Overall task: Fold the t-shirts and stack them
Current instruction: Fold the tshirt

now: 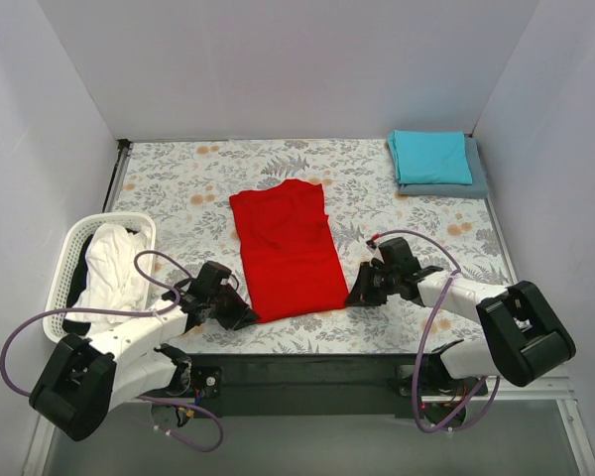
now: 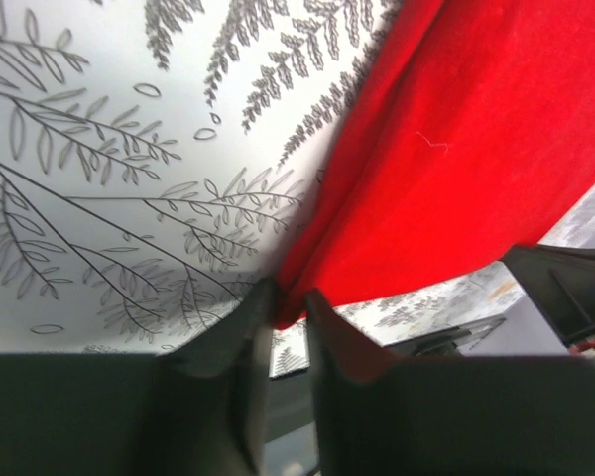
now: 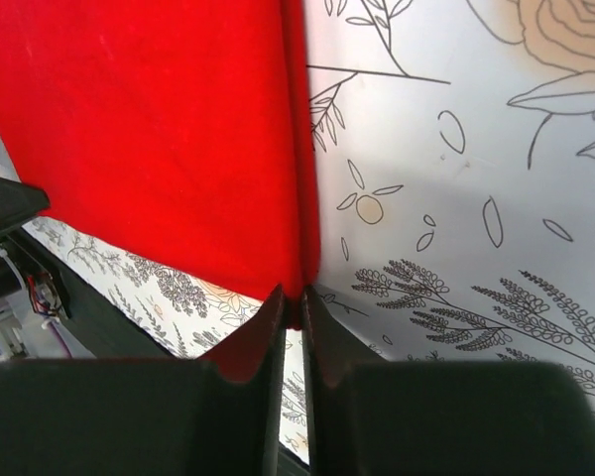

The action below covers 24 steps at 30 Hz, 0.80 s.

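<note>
– Red shirt (image 1: 286, 248) from above?
– Flat mid-table, long axis 12 to 6. Left gripper (image 1: 246, 315) sits at its 7 o'clock corner, right gripper (image 1: 355, 296) at 5 o'clock, equally near. Teal shirt (image 1: 431, 156) lies folded on the grey-blue shirt (image 1: 476, 183) at 1 o'clock.
– Left wrist?
– Fingers (image 2: 228, 347) clamped on the hem corner; cloth runs off toward 1 o'clock.
– Right wrist?
– Pinching the other corner; cloth spreads toward 11 o'clock. I'd judge the near hem goes toward 10.
– Any writing?
– None readable.
</note>
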Each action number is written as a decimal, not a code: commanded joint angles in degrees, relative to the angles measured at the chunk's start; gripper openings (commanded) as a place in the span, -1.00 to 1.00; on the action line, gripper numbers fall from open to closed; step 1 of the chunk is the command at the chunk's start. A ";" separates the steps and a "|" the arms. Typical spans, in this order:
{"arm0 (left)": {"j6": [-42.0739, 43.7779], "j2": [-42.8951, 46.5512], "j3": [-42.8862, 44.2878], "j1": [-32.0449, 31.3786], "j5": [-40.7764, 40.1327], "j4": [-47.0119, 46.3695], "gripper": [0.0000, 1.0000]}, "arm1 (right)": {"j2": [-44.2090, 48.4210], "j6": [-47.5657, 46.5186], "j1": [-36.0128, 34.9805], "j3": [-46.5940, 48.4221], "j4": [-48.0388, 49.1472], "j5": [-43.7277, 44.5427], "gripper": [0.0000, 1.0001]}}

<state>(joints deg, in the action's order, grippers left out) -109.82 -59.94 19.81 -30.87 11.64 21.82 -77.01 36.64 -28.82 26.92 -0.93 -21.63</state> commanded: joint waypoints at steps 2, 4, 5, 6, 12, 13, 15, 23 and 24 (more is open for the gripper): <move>1.71 -1.05 0.57 -0.06 -3.20 1.91 -0.84 | -0.16 -0.17 -0.89 -1.60 -0.12 1.50 -0.91; 2.41 -1.32 1.63 -0.15 -2.76 3.13 -1.00 | 1.24 -0.34 -1.50 -1.95 -0.39 1.33 -0.97; 3.11 -1.40 1.89 -0.24 -2.50 4.01 -1.00 | 1.95 -0.08 -2.64 -2.30 -0.65 1.32 -0.97; 3.56 -1.40 2.50 -0.24 -2.50 6.10 -1.00 | 2.65 -0.08 -3.43 -3.00 -1.44 1.67 -0.97; 5.67 3.42 3.92 -2.34 -1.27 16.31 -1.00 | 11.61 5.10 -13.97 -7.66 -3.73 5.62 -0.97; 5.41 4.47 4.18 -2.87 -0.83 17.36 -1.00 | 14.32 6.06 -15.81 -7.93 -4.86 6.59 -0.97; 4.97 6.94 4.88 -3.84 -0.31 20.61 -1.00 | 17.75 8.87 -20.56 -7.93 -6.62 9.83 -0.97; 7.51 4.49 16.74 -3.67 -6.27 24.67 -1.00 | 19.89 5.91 -21.37 3.37 -17.33 19.60 -0.97; 7.95 3.53 18.75 -3.67 -6.45 24.15 -1.00 | 17.97 5.11 -21.11 5.49 -17.96 20.48 -0.97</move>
<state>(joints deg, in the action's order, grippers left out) -103.59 -54.92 33.71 -34.61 8.21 44.58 -57.21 44.05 -50.35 24.56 -15.11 -7.16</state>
